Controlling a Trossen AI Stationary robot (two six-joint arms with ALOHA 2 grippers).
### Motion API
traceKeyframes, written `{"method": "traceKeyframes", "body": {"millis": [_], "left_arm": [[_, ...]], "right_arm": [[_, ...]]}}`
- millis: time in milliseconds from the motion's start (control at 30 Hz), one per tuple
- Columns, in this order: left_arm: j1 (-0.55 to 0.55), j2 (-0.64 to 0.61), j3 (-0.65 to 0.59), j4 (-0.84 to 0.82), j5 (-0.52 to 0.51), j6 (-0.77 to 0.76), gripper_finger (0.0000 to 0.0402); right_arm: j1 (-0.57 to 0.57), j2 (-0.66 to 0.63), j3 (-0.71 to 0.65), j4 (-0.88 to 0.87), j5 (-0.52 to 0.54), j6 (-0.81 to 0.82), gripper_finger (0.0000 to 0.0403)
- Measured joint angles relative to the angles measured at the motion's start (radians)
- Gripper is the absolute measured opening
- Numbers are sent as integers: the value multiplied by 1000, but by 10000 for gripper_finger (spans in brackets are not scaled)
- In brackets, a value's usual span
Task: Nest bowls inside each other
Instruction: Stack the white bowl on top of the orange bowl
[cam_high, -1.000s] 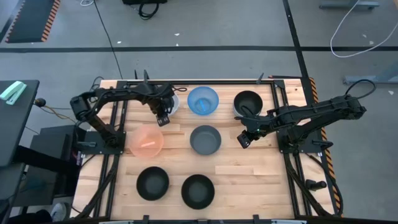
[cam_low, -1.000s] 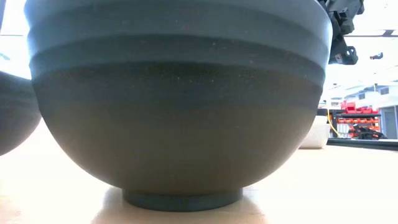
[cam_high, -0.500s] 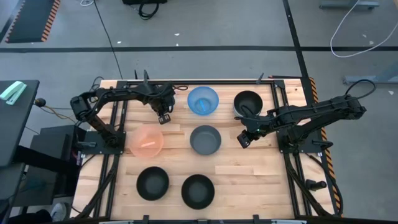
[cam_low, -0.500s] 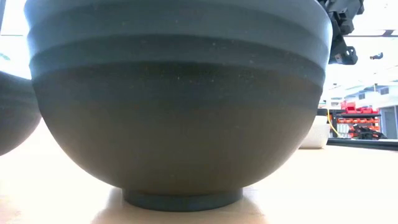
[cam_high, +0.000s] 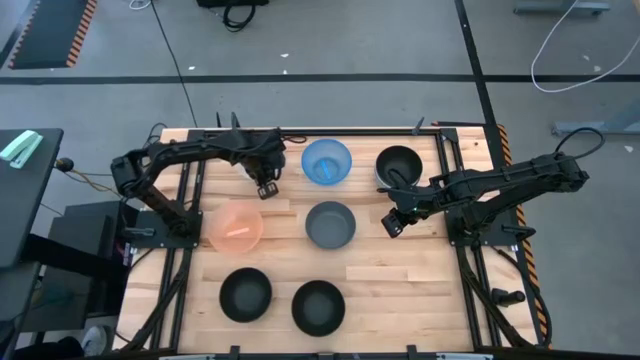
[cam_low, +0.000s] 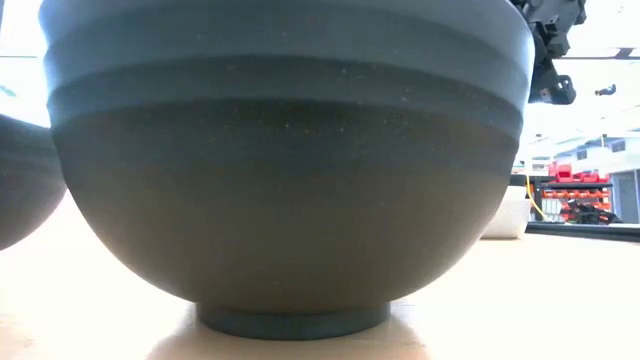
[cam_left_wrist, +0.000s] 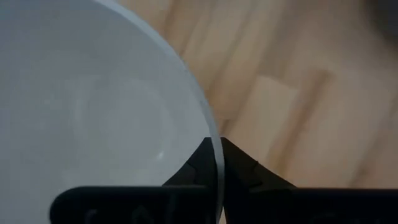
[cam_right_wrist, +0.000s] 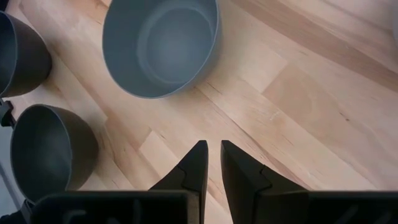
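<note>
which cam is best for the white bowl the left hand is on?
Left wrist view: the white bowl fills the left half of the frame, its rim between the left hand's fingers. High view: the arm covers nearly all of it. Low view: a black bowl blocks it. Right wrist view misses it.

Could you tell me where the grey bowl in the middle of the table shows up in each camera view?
High: grey bowl, table centre, left of the right gripper.
Low: not identifiable; a black bowl fills the frame.
Left wrist: only a blurred dark edge, top right corner; also a white bowl.
Right wrist: top centre.
Shared landmark: the right gripper.
</note>
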Motion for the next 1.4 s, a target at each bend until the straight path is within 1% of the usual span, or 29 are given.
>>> {"method": "traceKeyframes", "body": {"millis": [67, 167, 267, 500, 700, 900, 967, 1100, 1400], "left_arm": [[-34, 0, 57, -54, -2, 4, 10], [-92, 0, 142, -91, -8, 7, 10], [-149, 0, 220, -160, -8, -22, 10], [-316, -1, 338, -242, -10, -50, 10], [-444, -1, 361, -254, 0, -123, 10], [-529, 7, 361, -372, -8, -228, 10], [-556, 9, 361, -411, -39, -277, 10], [-592, 11, 360, -512, -64, -361, 10], [-648, 11, 360, -557, -64, -565, 10]], "right_arm": [[0, 0, 0, -7, 0, 0, 51], [0, 0, 0, -18, 0, 0, 51], [0, 0, 0, -22, 0, 0, 51], [0, 0, 0, -46, 2, 0, 51], [0, 0, 0, -107, 16, 6, 51], [0, 0, 0, -111, 16, 7, 51], [0, 0, 0, -110, 16, 7, 51], [0, 0, 0, -111, 16, 5, 51], [0, 0, 0, -119, 17, 0, 51]]}}
